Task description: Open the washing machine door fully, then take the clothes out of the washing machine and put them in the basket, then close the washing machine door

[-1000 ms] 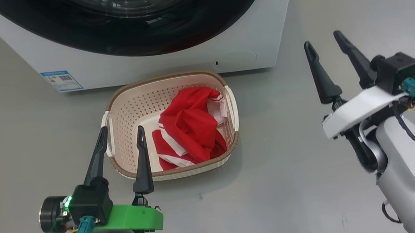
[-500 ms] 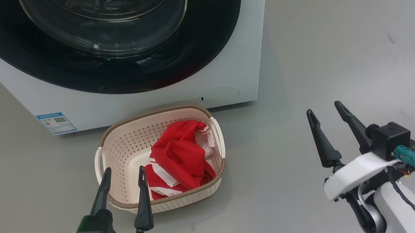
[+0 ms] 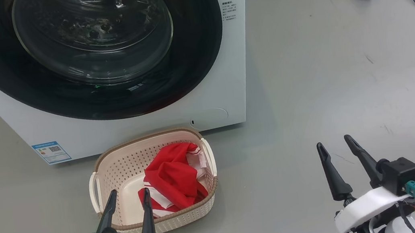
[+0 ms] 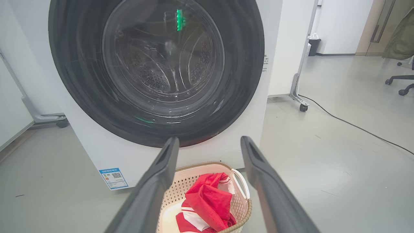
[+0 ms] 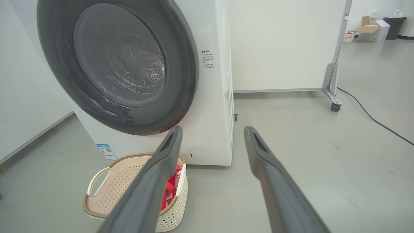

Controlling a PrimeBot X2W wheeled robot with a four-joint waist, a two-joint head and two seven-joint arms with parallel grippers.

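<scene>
The clothes (image 3: 172,180) lie heaped in the basket (image 3: 118,173), just ahead of and below the left gripper (image 3: 129,191), and well off to the left of the right gripper (image 3: 333,140); both grippers stand with their dark fingers spread wide and nothing between them. The fabric is bright red with white stripes, crumpled into loose folds; I'd judge it light, limp and easy to snag, best pinched at the raised fold on top of the heap; the basket is cream plastic, perforated, with a brown woven-look rim, probably light enough to slide on the smooth grey floor (image 3: 325,55) if nudged. Beyond the left gripper's tips the washing machine door (image 3: 198,52) looks shut flush against the white washing machine (image 3: 233,68); it is round, glossy black, stiff, likely slippery, with a bulging glass window (image 3: 94,35); I can't make out a handle.
</scene>
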